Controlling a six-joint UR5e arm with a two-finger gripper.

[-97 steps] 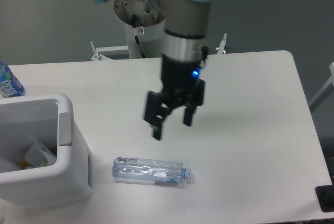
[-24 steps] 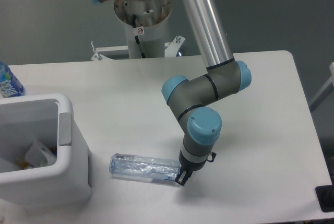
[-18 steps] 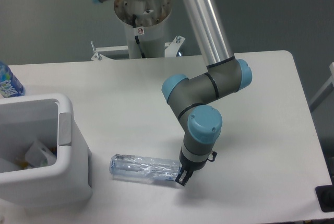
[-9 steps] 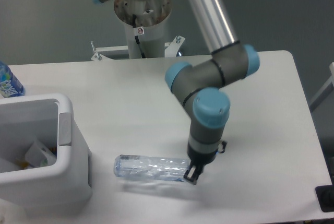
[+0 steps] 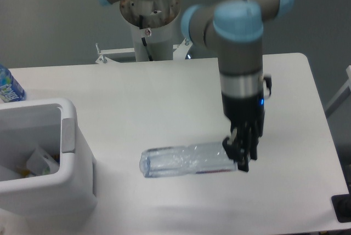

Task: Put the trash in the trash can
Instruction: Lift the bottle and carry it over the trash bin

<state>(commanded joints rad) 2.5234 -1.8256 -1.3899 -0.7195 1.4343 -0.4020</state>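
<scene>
So the gripper (image 5: 240, 155) is clamped onto the cap end of the crushed clear plastic bottle (image 5: 184, 160), and the bottle looks lifted off the table (image 5: 137, 98). There's a soft shadow under it, below and a bit left, which is why I say it's in the air and not lying flat. It hangs roughly horizontal, the base end pointing toward 9 o'clock and the cap end tucked into the fingers at 3 o'clock. The cap itself is hidden by the gripper, so I can't see it.

The arm (image 5: 240, 54) comes down from 12 o'clock, wrist pointing down at a clear tilt, with a little blue light glowing on the side of it.

The trash can (image 5: 68, 169) sits at the table's left edge, about 9 o'clock from the bottle and well apart from it. It's a white box shape with a thick rounded rim and a grey panel (image 5: 67, 135) on the rim side that faces the bottle. Inside it, a small bent white paper scrap (image 5: 41, 162) lies near the bottom, next to a bit of something yellowish I can't make out.

1 more thing: a blue-labelled bottle (image 5: 8, 86) peeks in at the far left edge, at about 11 o'clock from the can, mostly cut off.
</scene>
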